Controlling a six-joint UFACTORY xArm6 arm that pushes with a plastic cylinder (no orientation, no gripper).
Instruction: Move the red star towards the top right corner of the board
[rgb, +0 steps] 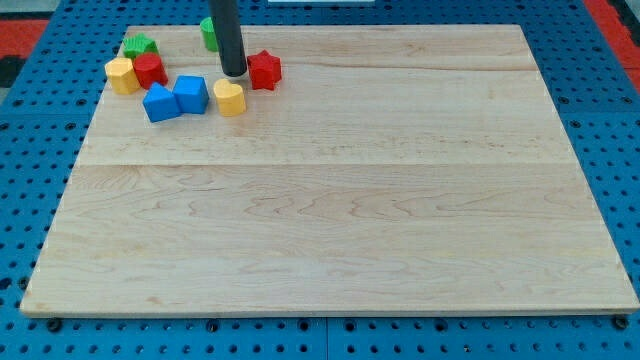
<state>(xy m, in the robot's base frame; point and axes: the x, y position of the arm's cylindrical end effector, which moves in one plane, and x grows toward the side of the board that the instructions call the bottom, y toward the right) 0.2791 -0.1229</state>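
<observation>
The red star lies on the wooden board near the view's top left. My tip stands just to the left of the red star, close to it or touching it, and just above the yellow heart. The board's top right corner is far off to the view's right.
A green block sits behind the rod near the top edge. At the view's left are a blue cube, another blue block, a red block, a yellow block and a green star.
</observation>
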